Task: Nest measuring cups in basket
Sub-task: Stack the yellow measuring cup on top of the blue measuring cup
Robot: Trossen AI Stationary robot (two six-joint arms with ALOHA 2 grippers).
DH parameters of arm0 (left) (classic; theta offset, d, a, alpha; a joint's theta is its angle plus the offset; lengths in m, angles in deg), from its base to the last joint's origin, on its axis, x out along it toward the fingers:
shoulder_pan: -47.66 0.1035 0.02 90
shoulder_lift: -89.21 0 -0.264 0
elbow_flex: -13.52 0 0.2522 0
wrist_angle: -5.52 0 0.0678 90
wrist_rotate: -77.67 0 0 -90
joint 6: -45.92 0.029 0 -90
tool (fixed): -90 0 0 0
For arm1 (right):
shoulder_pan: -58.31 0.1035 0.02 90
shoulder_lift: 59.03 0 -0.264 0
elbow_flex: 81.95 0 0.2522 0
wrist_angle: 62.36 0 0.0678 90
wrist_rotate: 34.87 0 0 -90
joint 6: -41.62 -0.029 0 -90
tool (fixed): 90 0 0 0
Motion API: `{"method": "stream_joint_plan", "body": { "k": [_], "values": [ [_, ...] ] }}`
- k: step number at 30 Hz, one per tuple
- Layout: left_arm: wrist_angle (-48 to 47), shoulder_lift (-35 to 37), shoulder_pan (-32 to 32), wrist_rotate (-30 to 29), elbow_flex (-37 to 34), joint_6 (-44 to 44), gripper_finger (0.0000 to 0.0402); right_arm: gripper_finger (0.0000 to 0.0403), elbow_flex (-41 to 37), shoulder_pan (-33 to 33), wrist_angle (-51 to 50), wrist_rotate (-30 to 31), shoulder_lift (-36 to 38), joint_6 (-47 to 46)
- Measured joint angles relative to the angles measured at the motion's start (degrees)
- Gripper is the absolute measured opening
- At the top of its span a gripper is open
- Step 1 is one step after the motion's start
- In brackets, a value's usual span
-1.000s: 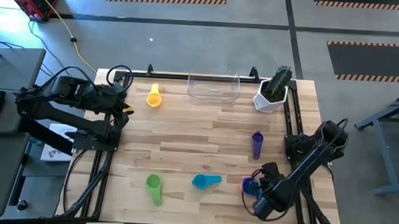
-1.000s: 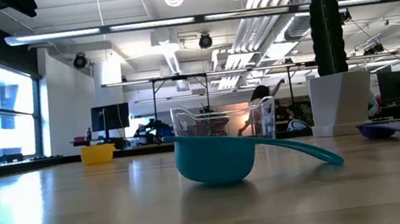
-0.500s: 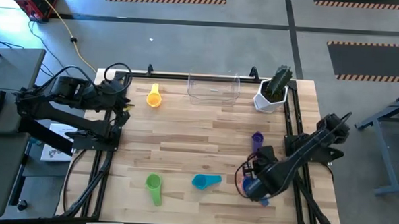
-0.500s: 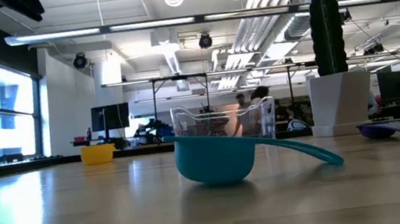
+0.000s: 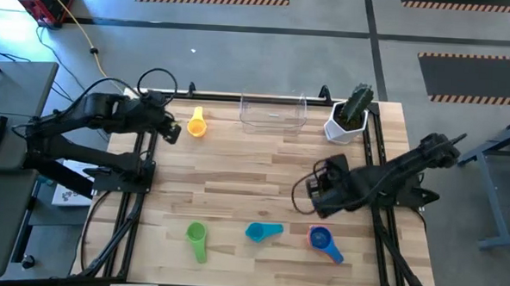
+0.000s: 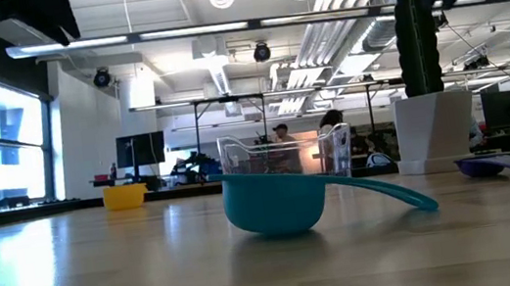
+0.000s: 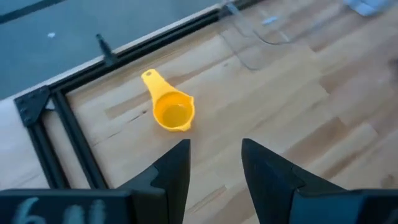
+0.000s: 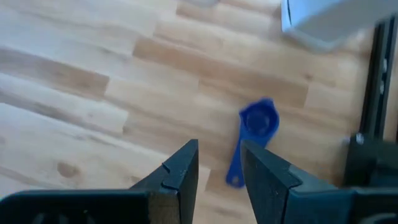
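In the high view the yellow cup (image 5: 196, 123) sits near the far left of the table. The green cup (image 5: 196, 238), the teal cup (image 5: 262, 232) and the blue cup (image 5: 321, 241), which has something reddish around it, lie along the near side. The clear basket (image 5: 273, 114) stands at the far edge. My left gripper (image 5: 171, 132) hovers open just left of the yellow cup (image 7: 172, 112). My right gripper (image 5: 316, 194) is open above the purple cup (image 8: 255, 134), which my arm hides in the high view. An orange cup's rim shows around the blue cup.
A white pot with a cactus (image 5: 349, 117) stands right of the basket at the far right. Black frame rails (image 5: 366, 156) run along the table's left and right sides. Bare wood (image 5: 245, 177) lies mid-table. The low view shows the teal cup (image 6: 277, 199) in front of the basket (image 6: 286, 154).
My left gripper has swung from over the table's left side toward the yellow cup. My right gripper has drawn away from the blue cup at the near right corner, which now shows in full, and has moved toward the far edge, over the purple cup.
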Motion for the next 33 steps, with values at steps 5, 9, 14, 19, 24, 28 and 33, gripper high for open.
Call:
{"method": "stream_joint_plan", "body": {
  "k": [5, 9, 14, 19, 24, 28, 33],
  "values": [
    [0.1, -4.0, 5.3, 2.3, 0.0, -3.8, 0.0136, 0.0113, 0.0, -5.4, 1.4, 1.9, 4.0, 9.6],
    [0.1, -7.1, 10.6, 7.1, 0.0, -1.8, 0.0136, 0.0113, 0.0, -10.3, 2.6, 2.0, 7.0, 18.4],
    [0.0, -11.0, 17.4, 9.4, 0.0, -0.9, 0.0136, 0.0113, 0.0, -16.4, 3.8, 1.9, 9.8, 28.4],
    [0.0, -15.1, 21.7, 13.4, 0.0, 0.6, 0.0136, 0.0113, 0.0, -21.3, 4.9, 1.8, 11.3, 36.9],
    [0.0, -20.1, 24.5, 13.4, 0.0, 2.2, 0.0136, 0.0113, 0.0, -24.7, 5.1, 1.7, 11.4, 42.7],
    [0.3, -23.9, 27.0, 15.7, 0.0, 5.0, 0.0136, 0.0113, 0.0, -26.5, 5.9, 1.7, 11.4, 45.2],
    [2.9, -28.3, 29.8, 18.6, 0.0, 8.0, 0.0136, 0.0113, 0.0, -27.4, 6.8, 1.5, 11.4, 47.9]
  ]
}}
